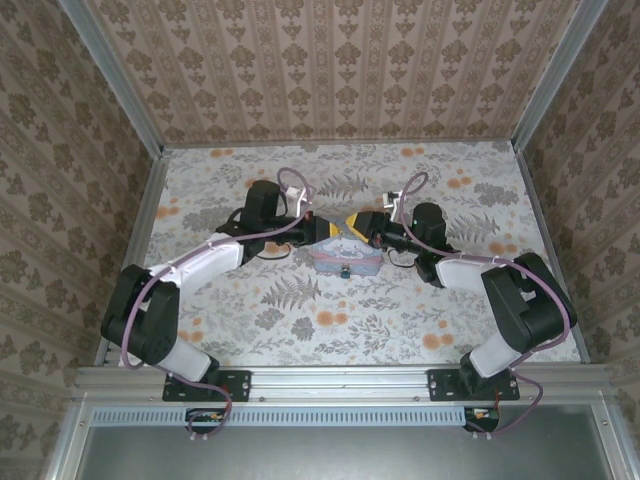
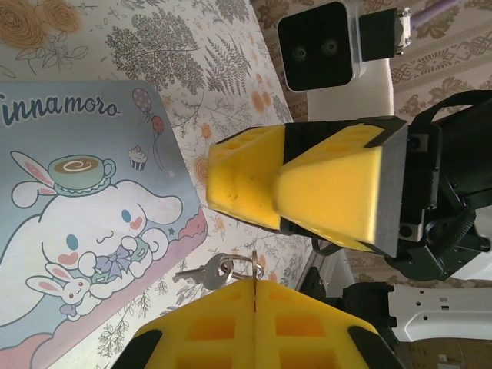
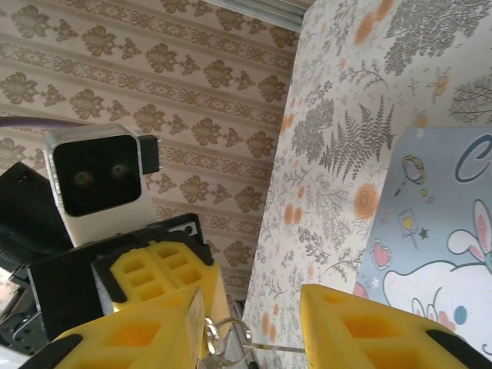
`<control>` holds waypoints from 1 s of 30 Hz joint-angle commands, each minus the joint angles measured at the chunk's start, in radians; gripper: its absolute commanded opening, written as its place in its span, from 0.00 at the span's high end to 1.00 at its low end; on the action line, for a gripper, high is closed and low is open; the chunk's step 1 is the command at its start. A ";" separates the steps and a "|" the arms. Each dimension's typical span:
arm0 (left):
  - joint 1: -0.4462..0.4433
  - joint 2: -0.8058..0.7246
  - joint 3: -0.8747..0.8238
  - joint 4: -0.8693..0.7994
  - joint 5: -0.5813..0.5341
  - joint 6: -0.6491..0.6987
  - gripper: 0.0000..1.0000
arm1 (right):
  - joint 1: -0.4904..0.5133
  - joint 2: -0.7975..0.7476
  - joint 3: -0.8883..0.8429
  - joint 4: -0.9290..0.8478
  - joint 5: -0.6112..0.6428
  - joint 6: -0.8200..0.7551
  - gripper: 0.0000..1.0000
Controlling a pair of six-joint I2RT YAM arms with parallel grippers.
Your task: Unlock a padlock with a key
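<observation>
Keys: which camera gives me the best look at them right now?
Left wrist. The keys and the key ring are in plain sight there, beside the tin. The right wrist view catches the ring at its bottom edge, keys mostly cut off. In the top external view they are too small to make out.

So the tin (image 1: 343,256) sat about in the middle of the table (image 1: 440,200), and we had both grippers nose to nose just behind it, left gripper (image 1: 322,228) on the left, right gripper (image 1: 358,226) on the right. The padlock (image 1: 342,270) was at the tin's near edge. On the left wrist view, the key ring (image 2: 244,267) stuck out from between that gripper's fingers (image 2: 307,330), keys (image 2: 201,273) hanging toward the tin, right gripper just beyond the ring.
</observation>
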State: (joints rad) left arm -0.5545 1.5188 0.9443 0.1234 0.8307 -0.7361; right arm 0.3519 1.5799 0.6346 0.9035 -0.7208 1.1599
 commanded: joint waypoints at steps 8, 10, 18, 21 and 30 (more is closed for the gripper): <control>-0.008 0.028 0.042 0.051 0.039 0.008 1.00 | 0.025 0.041 0.022 0.104 -0.062 0.039 0.60; -0.011 0.030 0.046 0.054 0.039 0.005 1.00 | 0.029 0.050 0.024 0.110 -0.063 0.042 0.61; -0.012 0.034 0.045 0.061 0.036 0.001 1.00 | 0.033 0.077 0.016 0.170 -0.077 0.077 0.66; -0.012 0.035 0.047 0.064 0.038 -0.001 1.00 | 0.035 0.077 0.014 0.181 -0.086 0.082 0.71; -0.013 0.049 0.048 0.072 0.043 -0.006 1.00 | 0.042 0.077 0.027 0.201 -0.118 0.094 0.86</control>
State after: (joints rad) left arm -0.5613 1.5543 0.9573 0.1650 0.8455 -0.7372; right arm 0.3805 1.6474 0.6350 1.0576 -0.7895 1.2484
